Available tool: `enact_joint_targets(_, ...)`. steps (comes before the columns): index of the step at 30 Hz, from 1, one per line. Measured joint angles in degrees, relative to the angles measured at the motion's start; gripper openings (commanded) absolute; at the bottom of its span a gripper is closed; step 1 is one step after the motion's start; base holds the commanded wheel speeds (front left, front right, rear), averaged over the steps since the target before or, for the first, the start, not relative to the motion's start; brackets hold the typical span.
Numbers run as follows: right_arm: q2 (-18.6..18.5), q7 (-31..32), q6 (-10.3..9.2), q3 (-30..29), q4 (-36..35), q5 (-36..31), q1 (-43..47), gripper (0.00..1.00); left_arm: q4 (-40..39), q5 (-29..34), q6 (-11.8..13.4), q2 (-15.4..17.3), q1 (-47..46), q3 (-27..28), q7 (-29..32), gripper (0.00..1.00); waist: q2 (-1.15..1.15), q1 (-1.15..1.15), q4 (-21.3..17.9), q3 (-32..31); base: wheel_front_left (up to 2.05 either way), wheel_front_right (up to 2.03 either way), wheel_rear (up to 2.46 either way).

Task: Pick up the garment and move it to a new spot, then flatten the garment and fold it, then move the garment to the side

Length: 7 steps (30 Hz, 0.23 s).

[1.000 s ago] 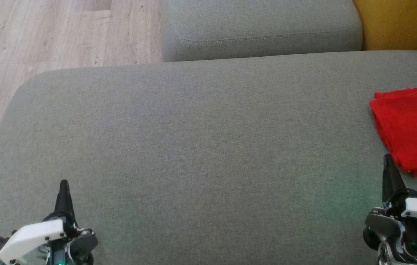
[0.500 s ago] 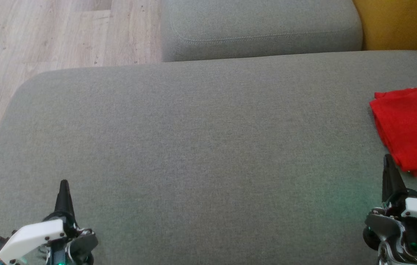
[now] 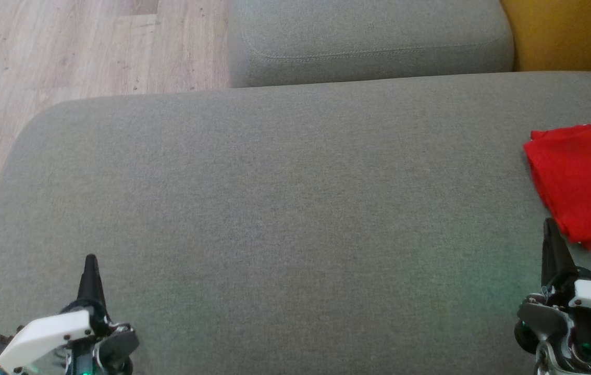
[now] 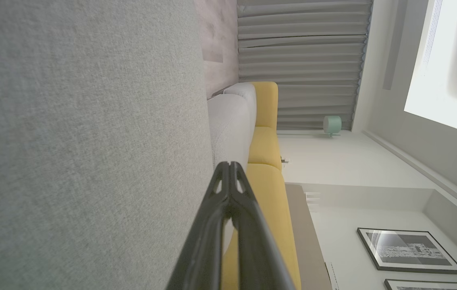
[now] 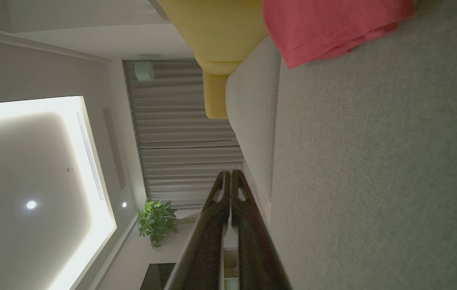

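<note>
Garment (image 3: pixel 585 182), red and folded, lies on the grey sofa cushion (image 3: pixel 285 208) at its right side. The left pincer (image 3: pixel 90 259) and right pincer (image 3: pixel 549 223) sit low over the near edge, fingers pointing forward, both closed tight and empty. The right tip is just beside the garment's near corner.

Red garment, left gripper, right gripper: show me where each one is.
red garment (image 3: pixel 585 177): head view, middle of the folded top layer.
left gripper (image 3: pixel 90 260): head view, tip of its shut jaws.
right gripper (image 3: pixel 550 225): head view, tip of its shut jaws.
</note>
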Motion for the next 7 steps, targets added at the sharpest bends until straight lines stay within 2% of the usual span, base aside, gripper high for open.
enact_joint_targets(7, 0.0, 0.0, 0.0, 0.0, 0.0, 0.0, 0.0, 0.0, 0.0, 0.0, 0.0, 0.0, 0.0, 0.01, 0.0, 0.0, 0.0, 0.0, 0.0, 0.0, 0.0, 0.0, 0.0)
